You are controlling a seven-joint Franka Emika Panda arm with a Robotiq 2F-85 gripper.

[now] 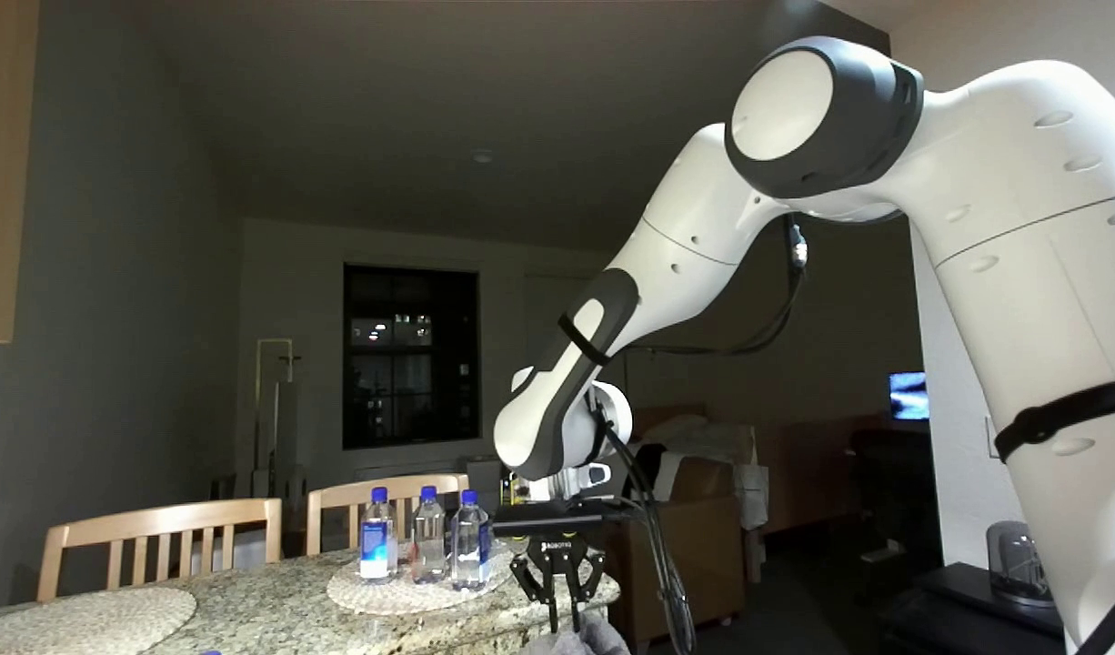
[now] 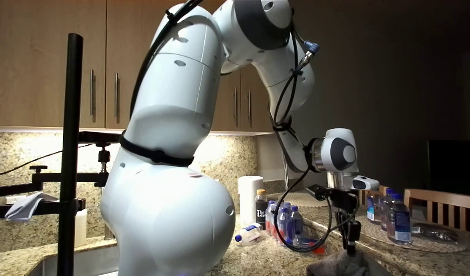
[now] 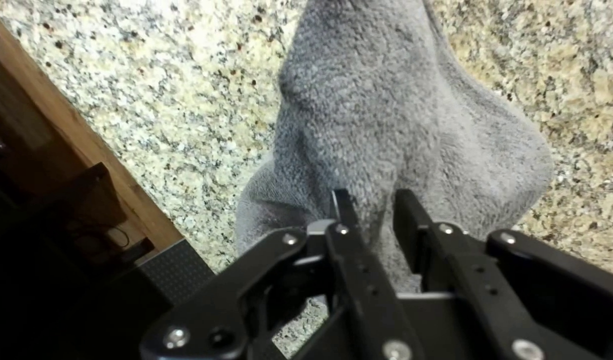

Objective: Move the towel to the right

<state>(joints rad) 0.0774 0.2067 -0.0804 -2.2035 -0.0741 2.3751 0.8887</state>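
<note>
The gripper [image 3: 372, 194] straddles bunched towel [image 3: 361, 100] near bottles [image 1: 428, 539] on a placemat [image 1: 394, 597].

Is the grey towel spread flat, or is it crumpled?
Crumpled: in the wrist view the towel shows raised ridges and creases rather than a smooth sheet. Its upper end leaves the picture.

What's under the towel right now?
Granite counter shows on both sides of the towel in the wrist view. The patch directly beneath is covered, so I can't tell whether anything sits there.
</note>
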